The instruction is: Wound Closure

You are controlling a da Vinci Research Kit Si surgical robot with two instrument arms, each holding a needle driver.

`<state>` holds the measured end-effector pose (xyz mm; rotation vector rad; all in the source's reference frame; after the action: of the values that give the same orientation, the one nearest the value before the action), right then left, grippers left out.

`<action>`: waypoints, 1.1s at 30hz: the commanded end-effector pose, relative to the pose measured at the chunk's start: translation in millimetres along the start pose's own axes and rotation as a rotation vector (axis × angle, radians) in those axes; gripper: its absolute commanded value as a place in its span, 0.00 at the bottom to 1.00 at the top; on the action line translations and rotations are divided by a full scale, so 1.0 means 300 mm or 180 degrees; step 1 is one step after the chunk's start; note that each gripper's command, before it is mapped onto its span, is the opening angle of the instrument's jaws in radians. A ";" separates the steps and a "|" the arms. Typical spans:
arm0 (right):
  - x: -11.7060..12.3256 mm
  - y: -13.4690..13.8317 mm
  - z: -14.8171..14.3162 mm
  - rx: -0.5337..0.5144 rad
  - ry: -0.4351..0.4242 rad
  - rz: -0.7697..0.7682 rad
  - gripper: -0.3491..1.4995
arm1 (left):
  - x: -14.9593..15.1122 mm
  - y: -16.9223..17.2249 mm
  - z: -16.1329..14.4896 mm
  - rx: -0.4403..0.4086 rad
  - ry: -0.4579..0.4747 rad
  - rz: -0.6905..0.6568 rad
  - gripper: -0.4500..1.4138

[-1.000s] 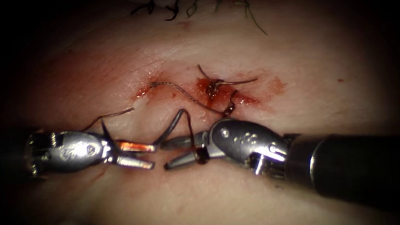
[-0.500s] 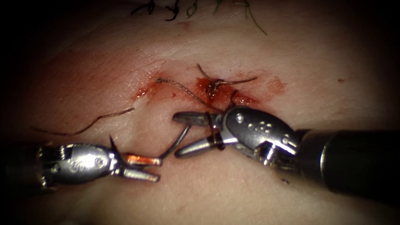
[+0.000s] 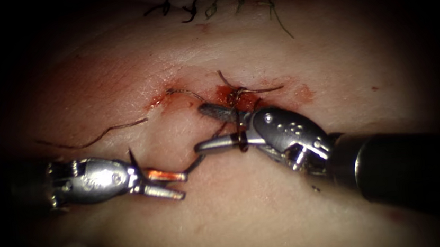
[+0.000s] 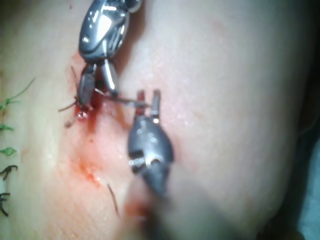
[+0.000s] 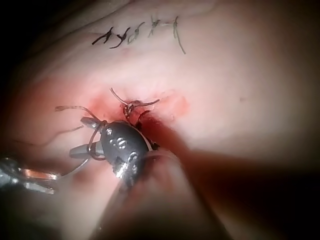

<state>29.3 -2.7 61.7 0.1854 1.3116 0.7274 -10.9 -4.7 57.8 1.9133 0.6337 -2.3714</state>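
Observation:
My left tool lies left of the cut, its jaws slightly parted around a dark curved needle. The needle is clear of the tissue, with one end rising toward the right tool and a thin point sticking up behind the jaws. Thread from the needle loops around my right tool, whose jaws stand open at the cut and hold nothing. Just beyond its upper jaw lies a short thread tail, beside a tied stitch. The left wrist view shows the needle running between the right tool and the left tool.
A loose strand of thread lies on the tissue left of the cut. Red fluid stains the wound edges. A row of older dark stitches runs along the far edge of the tissue.
The right tool has moved up and right to the cut, carrying the thread loop on its open jaws. The left tool has followed to the right with the needle.

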 end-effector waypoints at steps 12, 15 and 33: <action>-0.0016 0.0081 0.0113 -0.0677 -0.0283 -0.0286 0.59 | -0.001 0.002 0.003 0.0044 0.0057 0.0000 0.00; -0.0027 0.0069 0.0167 -0.0747 -0.0468 -0.0340 0.60 | -0.001 0.004 0.004 0.0043 0.0052 0.0009 0.00; 0.0021 0.0064 0.0203 -0.1757 -0.0896 -0.0416 0.68 | -0.003 0.008 0.006 0.0054 0.0065 0.0016 0.00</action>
<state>33.5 0.9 63.3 -0.2423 0.7971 0.8910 -11.2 -7.0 57.6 1.9440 0.6072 -2.3652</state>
